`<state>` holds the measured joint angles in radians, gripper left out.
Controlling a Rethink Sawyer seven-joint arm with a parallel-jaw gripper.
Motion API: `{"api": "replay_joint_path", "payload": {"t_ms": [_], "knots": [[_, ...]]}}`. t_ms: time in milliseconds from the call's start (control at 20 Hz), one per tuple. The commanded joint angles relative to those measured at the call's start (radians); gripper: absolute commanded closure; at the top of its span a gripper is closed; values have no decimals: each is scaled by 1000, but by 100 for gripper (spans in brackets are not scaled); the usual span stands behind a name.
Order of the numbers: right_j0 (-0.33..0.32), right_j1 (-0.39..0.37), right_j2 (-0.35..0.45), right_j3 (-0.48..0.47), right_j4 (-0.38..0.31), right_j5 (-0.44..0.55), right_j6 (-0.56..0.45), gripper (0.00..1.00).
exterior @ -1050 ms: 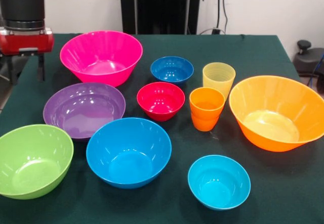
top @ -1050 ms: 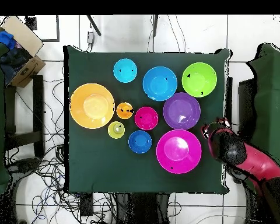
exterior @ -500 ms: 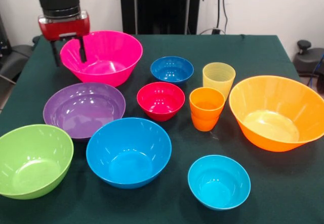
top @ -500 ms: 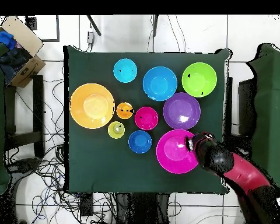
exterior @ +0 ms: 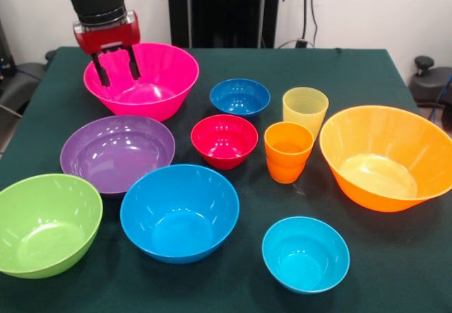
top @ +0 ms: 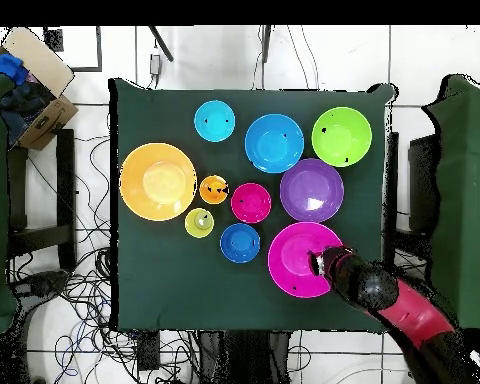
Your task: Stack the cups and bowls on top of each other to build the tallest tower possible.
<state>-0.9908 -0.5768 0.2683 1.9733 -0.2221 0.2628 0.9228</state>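
— Front view first: where is the gripper (exterior: 118, 66)?

— Hanging over the large pink bowl (exterior: 152, 90), at the side of it next to the table edge. Its two dark fingers are spread apart with nothing between them, tips at about rim height.

— And from the overhead view?

— Same story: the gripper (top: 322, 263) sits above the pink bowl's (top: 296, 258) rim, the red arm (top: 414, 316) reaching in from the table's corner.

— Is anything stacked?

— No. Every piece stands alone on the green tablecloth (exterior: 381, 256). The purple bowl (exterior: 116, 152) is just beside the pink one, the lime green bowl (exterior: 44, 222) and sky blue bowl (exterior: 179, 210) nearer the camera. The small red bowl (exterior: 224, 139) and dark blue bowl (exterior: 240, 97) sit mid-table, the cyan bowl (exterior: 305, 253) in front.

— The cups?

— The pale yellow cup (exterior: 305, 110) and the orange cup (exterior: 288, 150) stand upright, nearly touching, just beside the large orange bowl (exterior: 385, 156).
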Motion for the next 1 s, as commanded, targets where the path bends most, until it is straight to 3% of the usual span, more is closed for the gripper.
{"api": "replay_joint_path", "payload": {"t_ms": [50, 250, 450, 700, 1000], "knots": [[-34, 124, 113, -32, -45, 52, 45, 0], [-70, 144, 145, -22, -90, 15, 15, 0], [-175, 197, 253, -19, -158, -3, -63, 0], [-307, 274, 385, -22, -241, 41, -145, 0], [-388, 326, 468, -25, -310, 103, -169, 0]]}}
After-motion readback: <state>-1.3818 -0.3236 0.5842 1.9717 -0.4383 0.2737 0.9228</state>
